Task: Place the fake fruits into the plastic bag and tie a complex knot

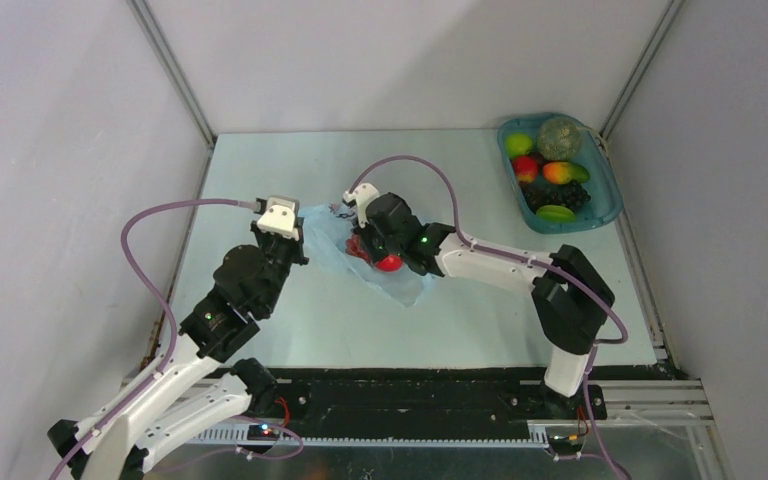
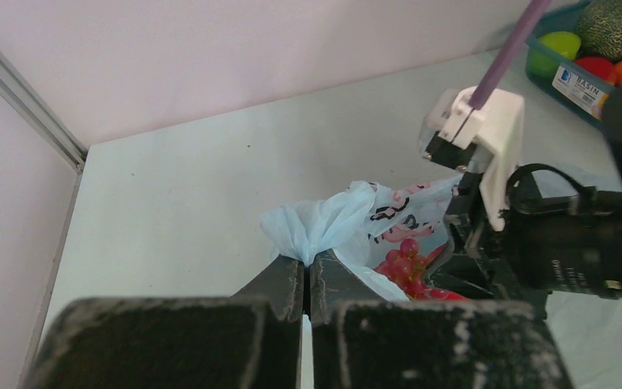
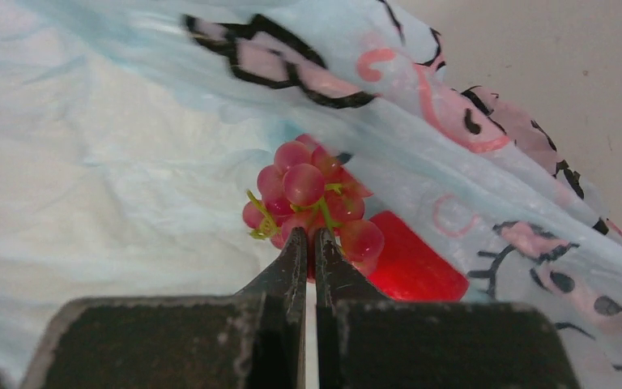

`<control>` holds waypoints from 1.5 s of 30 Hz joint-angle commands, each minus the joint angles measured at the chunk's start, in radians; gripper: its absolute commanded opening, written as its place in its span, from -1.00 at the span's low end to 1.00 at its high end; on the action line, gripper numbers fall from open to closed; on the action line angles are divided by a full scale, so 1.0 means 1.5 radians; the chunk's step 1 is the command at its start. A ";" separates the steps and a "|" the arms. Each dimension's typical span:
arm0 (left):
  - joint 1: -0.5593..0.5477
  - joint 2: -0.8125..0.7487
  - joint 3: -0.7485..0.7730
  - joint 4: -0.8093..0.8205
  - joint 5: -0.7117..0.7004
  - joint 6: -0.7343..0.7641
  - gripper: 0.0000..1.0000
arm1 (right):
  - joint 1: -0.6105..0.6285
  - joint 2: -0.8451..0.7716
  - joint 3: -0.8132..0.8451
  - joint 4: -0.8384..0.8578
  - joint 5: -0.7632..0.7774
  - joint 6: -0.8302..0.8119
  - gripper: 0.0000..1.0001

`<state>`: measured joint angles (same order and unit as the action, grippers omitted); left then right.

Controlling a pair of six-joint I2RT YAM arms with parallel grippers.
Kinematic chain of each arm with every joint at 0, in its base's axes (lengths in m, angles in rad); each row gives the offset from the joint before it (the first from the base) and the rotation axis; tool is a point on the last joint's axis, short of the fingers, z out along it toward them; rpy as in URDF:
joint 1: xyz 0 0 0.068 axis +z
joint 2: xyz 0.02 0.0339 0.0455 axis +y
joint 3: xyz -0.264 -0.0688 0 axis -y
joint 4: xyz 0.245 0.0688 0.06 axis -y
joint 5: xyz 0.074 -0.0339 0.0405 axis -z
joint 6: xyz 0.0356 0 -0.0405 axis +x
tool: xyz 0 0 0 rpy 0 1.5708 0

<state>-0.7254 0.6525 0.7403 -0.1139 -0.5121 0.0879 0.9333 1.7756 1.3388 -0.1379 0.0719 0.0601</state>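
The light-blue plastic bag (image 1: 350, 250) lies mid-table with pink and black print. My left gripper (image 2: 308, 261) is shut on a bunched edge of the bag (image 2: 328, 223) and holds it up at the bag's left side (image 1: 295, 235). My right gripper (image 3: 309, 237) reaches into the bag's mouth and is shut on a red grape bunch (image 3: 312, 194), with a red fruit (image 3: 409, 263) beside it inside the bag. The grape bunch also shows in the left wrist view (image 2: 405, 263). The red fruit shows in the top view (image 1: 389, 263). No knot is visible.
A teal tray (image 1: 600, 212) at the back right holds a lime green fruit (image 1: 518, 145), a red fruit (image 1: 526, 167), an orange-yellow fruit (image 1: 558, 172), a netted green melon (image 1: 559, 137) and a dark grape bunch (image 1: 560, 195). Walls close the table at the back and both sides.
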 commanded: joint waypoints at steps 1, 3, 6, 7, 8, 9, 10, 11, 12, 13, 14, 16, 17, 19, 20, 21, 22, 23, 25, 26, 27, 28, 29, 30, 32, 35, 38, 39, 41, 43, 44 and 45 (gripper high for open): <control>0.001 -0.002 0.000 0.024 0.003 0.003 -1.00 | -0.005 0.020 0.056 0.028 0.036 0.028 -0.99; 0.002 -0.002 -0.001 0.024 0.002 0.003 -1.00 | -0.004 0.019 0.058 0.020 0.037 0.030 -0.73; 0.002 -0.001 -0.001 0.025 0.004 0.003 -1.00 | -0.003 0.016 0.059 0.012 0.039 0.032 -0.27; 0.002 0.000 0.000 0.025 0.004 0.002 -1.00 | -0.003 0.014 0.059 0.008 0.040 0.033 -0.05; 0.001 0.000 0.000 0.025 0.004 0.002 -1.00 | -0.003 0.012 0.059 0.007 0.039 0.033 0.03; 0.001 0.001 0.000 0.025 0.004 0.001 -1.00 | -0.002 0.011 0.059 0.006 0.039 0.033 0.17; 0.002 0.001 0.000 0.025 0.004 0.001 -1.00 | -0.001 0.010 0.059 0.005 0.040 0.032 0.21; 0.003 0.000 0.000 0.025 0.004 0.001 -1.00 | -0.001 0.009 0.059 0.005 0.043 0.032 0.27; 0.002 0.000 0.000 0.024 0.003 0.001 -1.00 | 0.000 0.009 0.059 0.005 0.044 0.033 0.29; 0.002 0.000 0.000 0.025 0.004 0.001 -1.00 | 0.000 0.007 0.059 0.004 0.045 0.034 0.30; 0.002 0.000 0.000 0.025 0.003 0.001 -1.00 | 0.000 0.006 0.059 0.004 0.045 0.034 0.30; 0.002 0.000 0.000 0.024 0.004 0.002 -1.00 | 0.000 0.001 0.059 0.002 0.046 0.034 0.31; 0.002 0.000 0.000 0.024 0.004 0.002 -1.00 | 0.001 -0.003 0.059 0.002 0.046 0.034 0.31; 0.001 -0.001 -0.001 0.024 0.003 0.002 -1.00 | 0.002 -0.014 0.059 -0.002 0.046 0.033 0.30; 0.001 -0.001 -0.001 0.025 0.003 0.002 -1.00 | 0.002 -0.024 0.059 -0.004 0.045 0.034 0.30; 0.001 -0.001 0.000 0.025 0.003 0.002 -1.00 | 0.003 -0.030 0.058 -0.007 0.044 0.034 0.30; 0.002 -0.002 0.000 0.024 0.002 0.002 -1.00 | 0.004 -0.044 0.057 -0.009 0.042 0.033 0.30; 0.001 -0.002 -0.001 0.025 0.002 0.002 -1.00 | 0.005 -0.053 0.056 -0.015 0.037 0.034 0.31; 0.001 -0.002 -0.001 0.025 0.001 0.003 -1.00 | 0.003 -0.085 0.048 -0.022 0.023 0.040 0.31; 0.001 -0.001 -0.001 0.025 0.001 0.003 -1.00 | 0.001 -0.112 0.039 -0.024 0.009 0.047 0.31; 0.002 -0.001 -0.001 0.026 0.000 0.002 -1.00 | -0.002 -0.127 0.034 -0.024 0.003 0.050 0.32; 0.002 0.000 -0.001 0.025 0.001 0.003 -1.00 | -0.006 -0.156 0.022 -0.028 -0.006 0.058 0.32; 0.003 0.000 -0.001 0.026 0.002 0.003 -1.00 | -0.009 -0.170 0.017 -0.030 -0.010 0.060 0.32; 0.002 0.000 -0.001 0.026 0.002 0.003 -1.00 | -0.016 -0.195 0.010 -0.039 -0.014 0.065 0.33; 0.001 0.000 -0.001 0.026 0.003 0.002 -1.00 | -0.035 -0.231 0.002 -0.059 -0.011 0.073 0.34; 0.002 0.000 -0.001 0.026 0.003 0.000 -1.00 | -0.076 -0.269 -0.007 -0.096 0.007 0.084 0.35; 0.001 0.000 -0.001 0.026 0.004 0.000 -1.00 | -0.154 -0.306 -0.025 -0.136 0.033 0.090 0.36; 0.002 0.000 -0.001 0.026 0.006 0.000 -1.00 | -0.191 -0.318 -0.036 -0.147 0.038 0.089 0.37; 0.002 0.000 -0.001 0.025 0.007 -0.001 -1.00 | -0.249 -0.331 -0.053 -0.157 0.044 0.088 0.37; 0.002 0.002 0.000 0.026 0.009 -0.002 -1.00 | -0.313 -0.338 -0.073 -0.159 0.042 0.087 0.38; 0.002 0.003 0.000 0.026 0.009 -0.002 -1.00 | -0.333 -0.339 -0.080 -0.158 0.040 0.087 0.39; 0.001 0.003 0.000 0.026 0.010 -0.003 -1.00 | -0.374 -0.337 -0.096 -0.151 0.033 0.085 0.38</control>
<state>-0.7254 0.6544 0.7403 -0.1139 -0.5114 0.0875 0.5114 1.2900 1.2507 -0.3264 0.1093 0.1833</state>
